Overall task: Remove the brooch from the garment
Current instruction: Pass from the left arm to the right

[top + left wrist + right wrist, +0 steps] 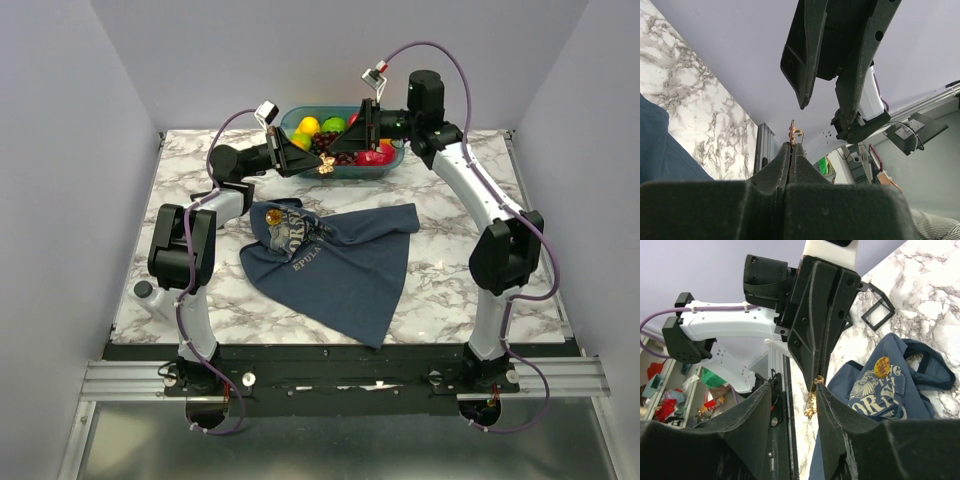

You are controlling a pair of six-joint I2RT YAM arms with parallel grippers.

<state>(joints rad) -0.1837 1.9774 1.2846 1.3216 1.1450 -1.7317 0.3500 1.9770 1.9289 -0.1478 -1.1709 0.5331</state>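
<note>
The brooch [325,168], a tiny gold ornament, is off the garment and pinched at the tips of my left gripper [318,164], raised in front of the basket. In the left wrist view the shut fingers [791,144] hold the brooch [794,133] edge-on. My right gripper [340,150] is open, and in its wrist view the brooch [811,402] hangs between its fingers, close to the right one [827,400]. The right gripper [826,114] shows from below in the left wrist view. The slate-blue garment [340,270] lies crumpled on the marble table, and also shows in the right wrist view [900,400].
A teal basket [290,122] of coloured fruit stands at the back centre, just behind both grippers. A round yellow badge [881,366] sits on the garment's printed chest. A small grey knob [143,290] lies at the table's left edge.
</note>
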